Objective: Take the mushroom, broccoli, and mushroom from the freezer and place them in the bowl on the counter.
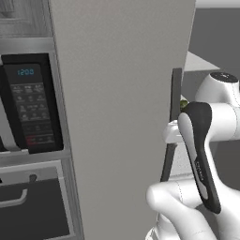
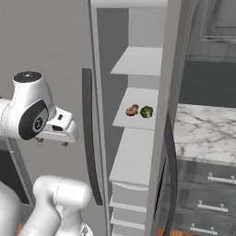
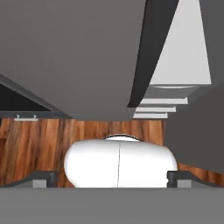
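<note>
End effector [image 3: 112, 177], nearest the hand camera, stands fully open and empty, pointing down at the floor beside the freezer [image 2: 138, 152], whose door is ajar for access; inside, two mushrooms sit on a shelf with the broccoli [image 2: 146, 111] touching at their 3 o'clock, left of the bench [image 2: 207, 131].

freezer [image 2: 138, 152]: tall, light grey, door open, white shelves showing
broccoli [image 2: 146, 111]: small dark green floret on a middle shelf
mushrooms [image 2: 132, 110]: brown, just beside the broccoli, on its left
bench [image 2: 203, 131]: white marble, grey veins, right of freezer
</note>
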